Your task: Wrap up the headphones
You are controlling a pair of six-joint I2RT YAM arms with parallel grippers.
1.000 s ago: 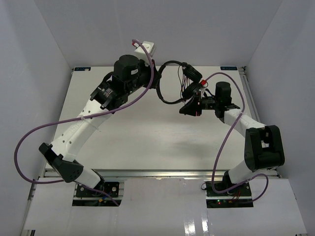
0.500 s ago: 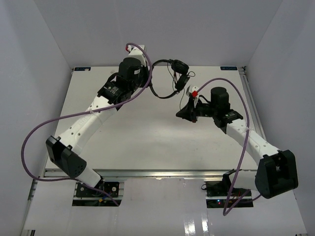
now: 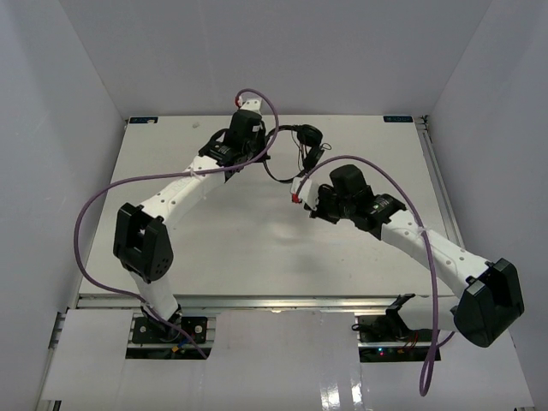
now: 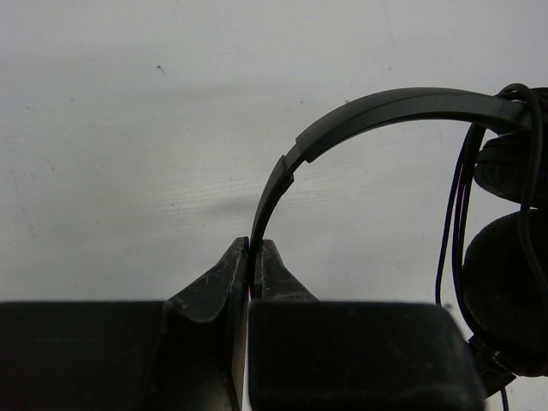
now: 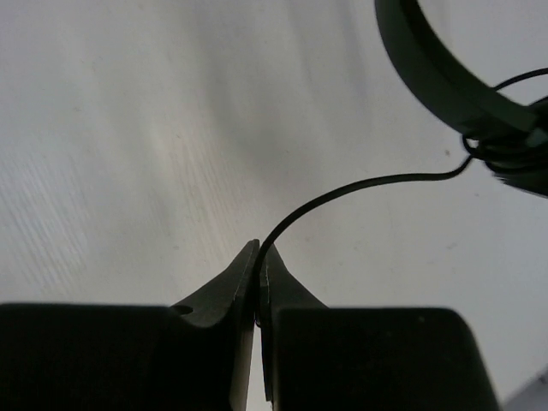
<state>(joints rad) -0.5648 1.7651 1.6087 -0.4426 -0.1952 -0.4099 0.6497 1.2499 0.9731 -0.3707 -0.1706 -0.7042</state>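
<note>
The black headphones (image 3: 306, 139) hang above the far middle of the table, earcups together on the right. My left gripper (image 3: 257, 161) is shut on the thin headband (image 4: 385, 107); in the left wrist view the band rises from between the fingertips (image 4: 253, 250) and arcs right to the earcups (image 4: 505, 291). My right gripper (image 3: 305, 192) is shut on the thin black cable (image 5: 342, 193), which curves up and right from its jaws (image 5: 259, 251) to the headphones (image 5: 437, 81). Several cable strands (image 4: 454, 223) run beside the earcups.
The white table (image 3: 257, 231) is walled in by grey panels on three sides. Thick purple robot cables (image 3: 103, 201) loop off both arms; the one on the right arm (image 3: 402, 205) arches over the table's right half.
The left gripper has carried the headphones down. The right gripper has turned with the cable in it. Both are now shut.
</note>
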